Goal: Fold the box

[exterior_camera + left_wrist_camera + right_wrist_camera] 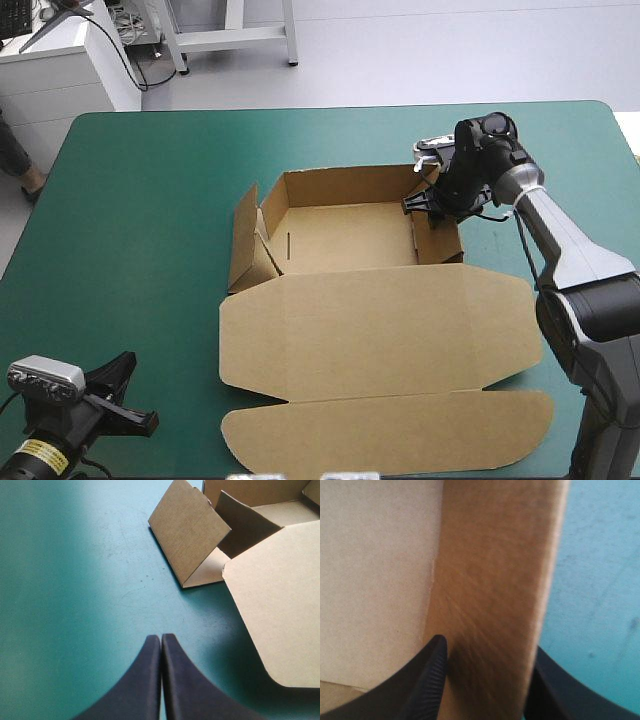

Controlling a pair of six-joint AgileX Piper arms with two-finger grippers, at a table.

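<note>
Brown box (490, 555) apparently within right pincer (489, 647)

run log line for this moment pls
brown board box: open tray, left wall leaning out, lid flat | right gripper: black fingers part open around right wall | left gripper: shut, over teal-green table cover, off box

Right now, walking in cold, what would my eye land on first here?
The big brown box in the middle of the teal-green table: its far half stands up as an open tray, its lid lies flat toward the near edge. The right tool is part open around the tray's right wall; the left tool is shut, by the near-left corner.
</note>
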